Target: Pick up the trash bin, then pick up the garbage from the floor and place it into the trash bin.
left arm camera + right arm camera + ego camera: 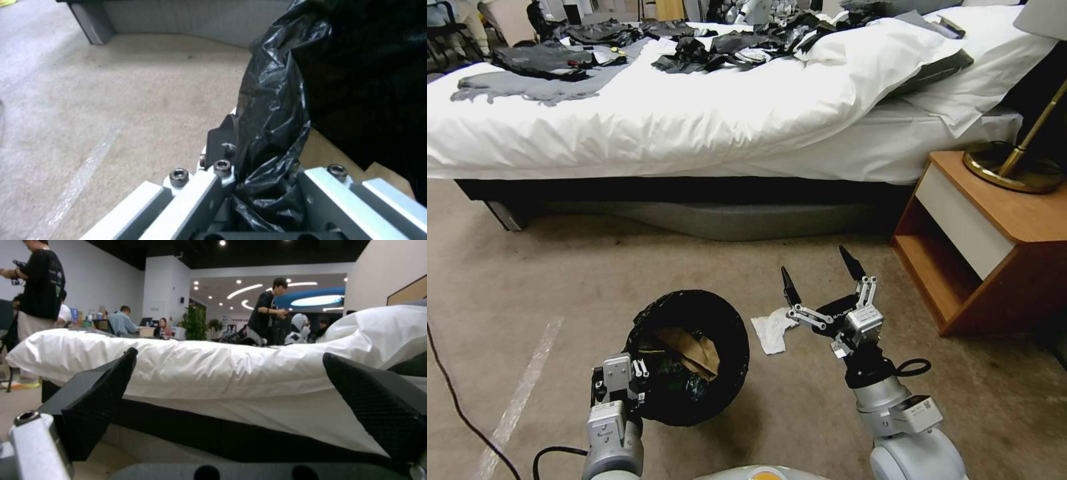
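Gripping: left gripper [642, 381] is pinching the bag-lined rim of the trash bin [690, 353], which is sitting off the carpet [560, 280].
Hovering: right gripper [822, 272] is hanging with fingers spread, near a crumpled tissue [772, 330].
Lying: tissue is resting on the carpet just beside the bin.

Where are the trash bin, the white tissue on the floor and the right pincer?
trash bin [728, 313]: head view, on the black bag over its rim.
white tissue [769, 331]: head view, on its crumpled middle.
right pincer [822, 272]: head view, midway between its open fingertips.
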Robot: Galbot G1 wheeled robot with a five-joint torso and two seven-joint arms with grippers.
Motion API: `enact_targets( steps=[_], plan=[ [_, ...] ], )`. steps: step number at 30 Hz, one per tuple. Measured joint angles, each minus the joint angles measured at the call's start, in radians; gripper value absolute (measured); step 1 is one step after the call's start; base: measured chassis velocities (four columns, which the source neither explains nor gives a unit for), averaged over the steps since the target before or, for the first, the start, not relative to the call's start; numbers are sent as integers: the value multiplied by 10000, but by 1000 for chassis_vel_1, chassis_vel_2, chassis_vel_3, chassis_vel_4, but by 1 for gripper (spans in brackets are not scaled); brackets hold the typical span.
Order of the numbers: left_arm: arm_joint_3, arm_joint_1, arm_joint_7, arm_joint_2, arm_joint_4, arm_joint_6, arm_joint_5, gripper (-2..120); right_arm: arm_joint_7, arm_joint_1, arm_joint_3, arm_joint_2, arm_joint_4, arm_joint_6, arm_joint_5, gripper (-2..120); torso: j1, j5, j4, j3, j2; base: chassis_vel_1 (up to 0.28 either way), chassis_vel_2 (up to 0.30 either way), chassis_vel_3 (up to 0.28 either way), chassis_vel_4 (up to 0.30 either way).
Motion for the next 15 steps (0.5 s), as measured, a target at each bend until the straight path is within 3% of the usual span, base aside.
enact_targets(
  steps=[15],
  plan=[
    [-1, 0, 1, 0, 0, 0, 0, 1, 10, 27, 7, -19, 12, -22, 1, 100, 0, 1, 0, 0, 0, -7, 13, 11, -9]
  ],
)
